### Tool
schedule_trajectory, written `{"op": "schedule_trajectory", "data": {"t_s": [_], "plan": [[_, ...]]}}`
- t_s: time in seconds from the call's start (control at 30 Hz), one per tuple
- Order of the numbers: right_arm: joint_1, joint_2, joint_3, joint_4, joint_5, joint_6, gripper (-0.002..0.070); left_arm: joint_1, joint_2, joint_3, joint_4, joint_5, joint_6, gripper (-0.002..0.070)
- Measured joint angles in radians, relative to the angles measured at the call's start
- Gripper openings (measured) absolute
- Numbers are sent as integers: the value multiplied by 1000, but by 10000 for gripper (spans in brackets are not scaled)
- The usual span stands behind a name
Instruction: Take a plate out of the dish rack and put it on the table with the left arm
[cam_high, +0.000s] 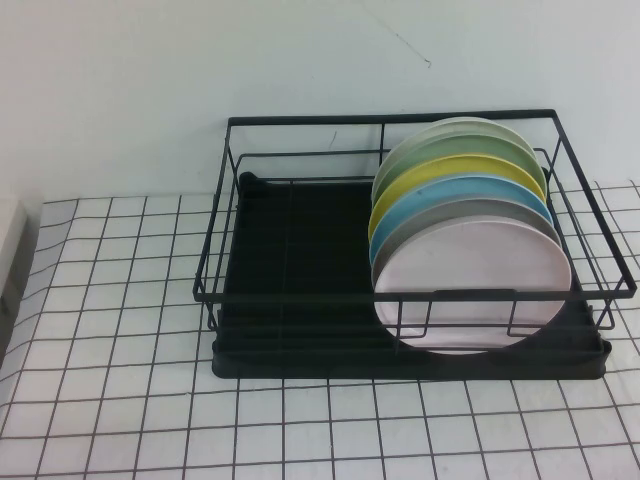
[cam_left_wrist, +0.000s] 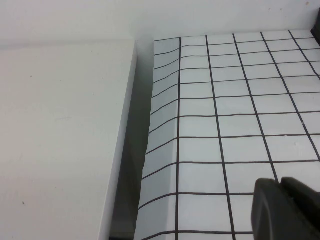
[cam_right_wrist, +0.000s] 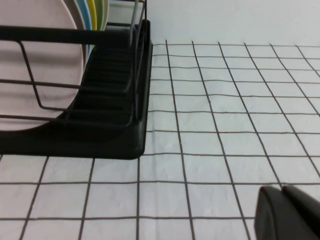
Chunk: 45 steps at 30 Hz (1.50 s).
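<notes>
The black wire dish rack stands on the grid-cloth table. Several plates stand upright in its right half; the pale pink plate is the frontmost, with a grey plate and a light blue plate behind it. No arm shows in the high view. My left gripper is shut and empty over the table near its left edge. My right gripper is shut and empty over the cloth, to the right of the rack, where the pink plate also shows.
A white block lies along the table's left edge, also visible in the high view. A white wall rises behind the rack. Yellow and green plates stand further back in the rack. The rack's left half holds nothing.
</notes>
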Motion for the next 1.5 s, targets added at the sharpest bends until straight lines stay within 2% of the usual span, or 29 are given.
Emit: {"op": "schedule_trajectory", "data": {"t_s": [1.33, 1.43, 1.5], "plan": [[0, 0, 0, 0, 0, 0, -1, 0, 0, 0, 4, 0, 0, -3], [0, 0, 0, 0, 0, 0, -1, 0, 0, 0, -20, -2, -3, -3], [0, 0, 0, 0, 0, 0, -1, 0, 0, 0, -87, -19, -7, -3]]}}
